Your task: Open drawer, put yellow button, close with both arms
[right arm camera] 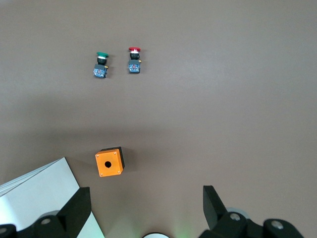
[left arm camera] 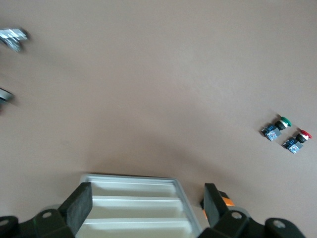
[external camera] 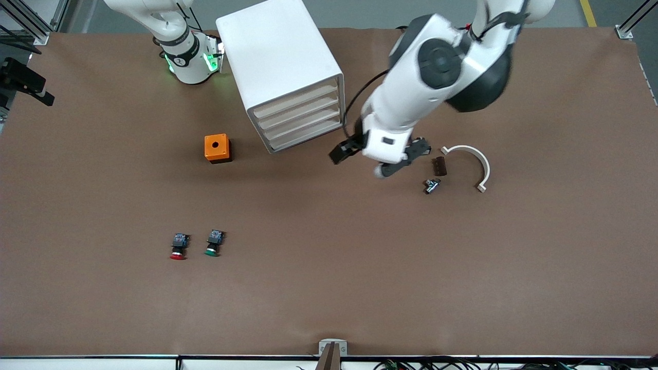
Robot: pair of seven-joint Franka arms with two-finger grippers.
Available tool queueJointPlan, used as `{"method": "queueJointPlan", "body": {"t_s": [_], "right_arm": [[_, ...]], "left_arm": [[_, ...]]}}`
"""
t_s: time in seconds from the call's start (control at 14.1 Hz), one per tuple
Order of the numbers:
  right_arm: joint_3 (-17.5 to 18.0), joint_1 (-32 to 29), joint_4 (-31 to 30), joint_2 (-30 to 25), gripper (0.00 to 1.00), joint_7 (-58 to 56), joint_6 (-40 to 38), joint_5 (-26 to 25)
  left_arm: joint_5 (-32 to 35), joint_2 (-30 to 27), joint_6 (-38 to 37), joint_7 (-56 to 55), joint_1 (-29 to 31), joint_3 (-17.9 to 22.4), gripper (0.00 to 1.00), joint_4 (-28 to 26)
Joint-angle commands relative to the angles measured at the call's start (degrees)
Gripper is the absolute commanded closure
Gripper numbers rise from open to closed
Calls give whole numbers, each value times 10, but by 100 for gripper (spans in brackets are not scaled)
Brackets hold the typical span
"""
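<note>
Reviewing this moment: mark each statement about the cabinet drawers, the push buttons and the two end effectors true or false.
1. All four drawers of the boxy white cabinet are shut. True.
2. The left end effector holds a push button. False: its fingers are open and empty, over the table in front of the cabinet.
3. The red-capped push button and the green-capped push button lie side by side. True.
4. The orange box with a hole sits on top of the cabinet. False: it stands on the table beside it.
5. The right end effector is shut. False: it is open, above the orange box's area.
</note>
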Motion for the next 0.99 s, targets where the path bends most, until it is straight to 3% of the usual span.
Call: {"method": "queueJointPlan", "body": {"t_s": [0.0, 0.28, 0.5, 0.92], "right_arm": [[10, -11, -16, -16, 0, -25, 8, -12], [11, -10, -16, -16, 0, -25, 7, -23], [11, -10, -16, -15, 0, -25, 5, -24], [11, -10, -16, -15, 0, -24, 5, -31]], "left_arm": [[17, -55, -64, 83, 62, -4, 1, -16], [71, -99, -164, 270, 165, -5, 1, -19], [112, -103, -189, 365, 215, -6, 1, -22], [193, -98, -129, 478, 275, -12, 1, -61]]}}
